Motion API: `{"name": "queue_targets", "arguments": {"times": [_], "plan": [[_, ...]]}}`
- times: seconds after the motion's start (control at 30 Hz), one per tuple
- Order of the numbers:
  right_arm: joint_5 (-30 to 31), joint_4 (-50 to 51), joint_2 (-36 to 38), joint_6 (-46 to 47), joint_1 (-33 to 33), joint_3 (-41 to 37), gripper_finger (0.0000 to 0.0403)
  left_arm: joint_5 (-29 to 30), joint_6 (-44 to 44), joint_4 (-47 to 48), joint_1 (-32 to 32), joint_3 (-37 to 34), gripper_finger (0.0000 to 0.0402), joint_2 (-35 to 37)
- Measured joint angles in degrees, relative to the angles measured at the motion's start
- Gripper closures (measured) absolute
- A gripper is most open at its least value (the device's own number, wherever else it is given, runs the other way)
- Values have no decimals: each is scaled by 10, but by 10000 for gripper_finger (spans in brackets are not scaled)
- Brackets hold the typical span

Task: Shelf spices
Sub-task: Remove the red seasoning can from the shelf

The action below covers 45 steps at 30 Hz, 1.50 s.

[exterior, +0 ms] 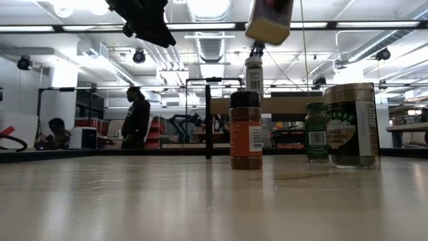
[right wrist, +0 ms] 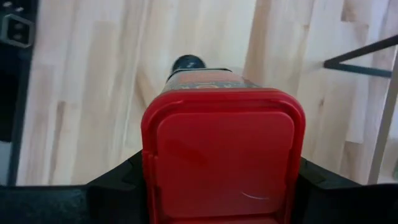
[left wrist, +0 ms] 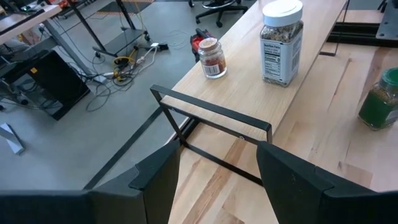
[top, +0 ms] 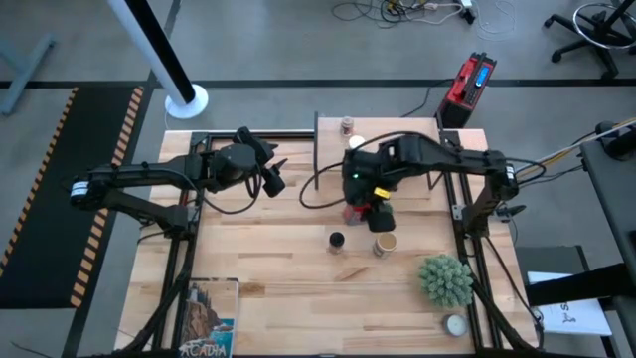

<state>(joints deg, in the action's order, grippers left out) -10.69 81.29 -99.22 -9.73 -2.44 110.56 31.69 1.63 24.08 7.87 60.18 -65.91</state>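
Spices first: the red tin [right wrist: 222,155] is clamped between the right gripper [top: 364,207] fingers, lifted off the table [top: 268,259], and it fills the wrist view so much you barely see past it, just a black-lidded jar [right wrist: 188,63] poking out beyond the tin. From above the arm covers most of the tin. I count two jars on the shelf [left wrist: 249,81]: a white-lidded jar [left wrist: 282,42] and a small red-filled jar [left wrist: 211,58]. A green jar [left wrist: 380,99] is cut off at the edge. Left gripper [left wrist: 217,171] fingers are spread, holding nothing, shelf frame just ahead.
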Motion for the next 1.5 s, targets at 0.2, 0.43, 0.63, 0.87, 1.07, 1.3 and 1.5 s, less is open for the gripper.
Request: {"name": "queue_targets", "arguments": {"times": [0.2,0.43,0.63,0.87,1.07,1.3,1.5], "plan": [[10,-67,-2,23,0,-64,208,-5,0,1,0,0,198,0],[65,-125,-2,38,-2,-132,208,-9,0,2,0,0,198,0],[73,-198,-2,32,-2,-178,208,-9,0,2,0,0,198,0],[109,-223,-12,25,-11,-196,208,-9,0,2,0,0,198,0],[109,-238,-58,35,-14,-193,208,-9,0,1,0,0,198,0],[108,-235,-120,39,-13,-181,208,-9,-2,3,0,0,198,0],[108,-232,-140,54,-13,-169,208,-9,-4,4,0,0,198,0]]}}
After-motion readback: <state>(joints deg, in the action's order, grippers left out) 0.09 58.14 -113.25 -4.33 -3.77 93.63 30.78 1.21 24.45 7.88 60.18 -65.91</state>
